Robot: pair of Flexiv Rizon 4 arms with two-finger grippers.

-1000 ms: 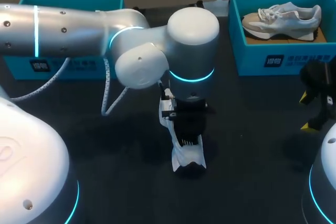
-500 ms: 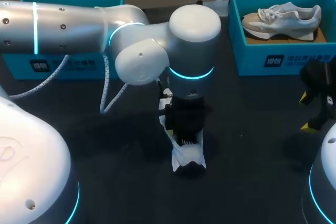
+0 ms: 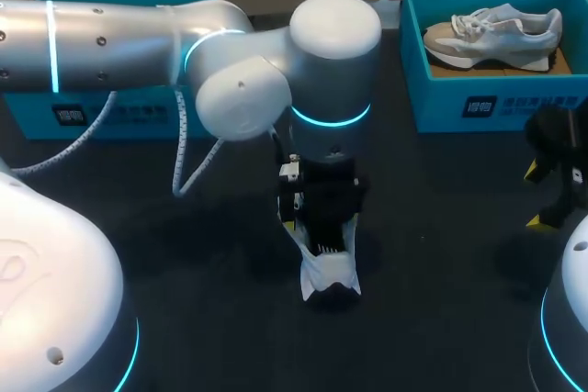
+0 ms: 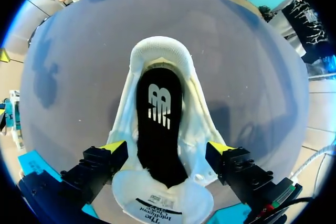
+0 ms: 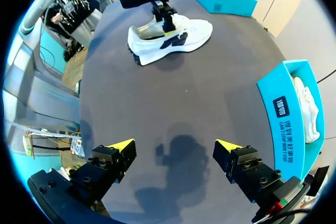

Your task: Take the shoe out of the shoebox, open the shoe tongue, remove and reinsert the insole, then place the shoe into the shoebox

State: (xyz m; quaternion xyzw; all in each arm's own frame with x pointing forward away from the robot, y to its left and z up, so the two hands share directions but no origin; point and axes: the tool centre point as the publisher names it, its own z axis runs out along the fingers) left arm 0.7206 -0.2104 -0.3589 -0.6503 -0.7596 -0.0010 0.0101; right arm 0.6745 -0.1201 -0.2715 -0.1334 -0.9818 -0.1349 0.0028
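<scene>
Lighting: even, from overhead, moderate. Surface (image 3: 165, 245): dark and matte in the head view, no glare; paler in the left wrist view. Left arm (image 3: 138, 43): soft highlights along the shell, cyan ring glowing. Shadows: soft-edged, one beneath the shoe (image 5: 168, 38), one blotch ahead of the right gripper (image 5: 175, 146).

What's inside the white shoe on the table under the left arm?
A black insole with a white logo lies inside the white shoe, running forward from the heel. Its toe end is covered by the tongue, so nothing further in can be seen.
</scene>
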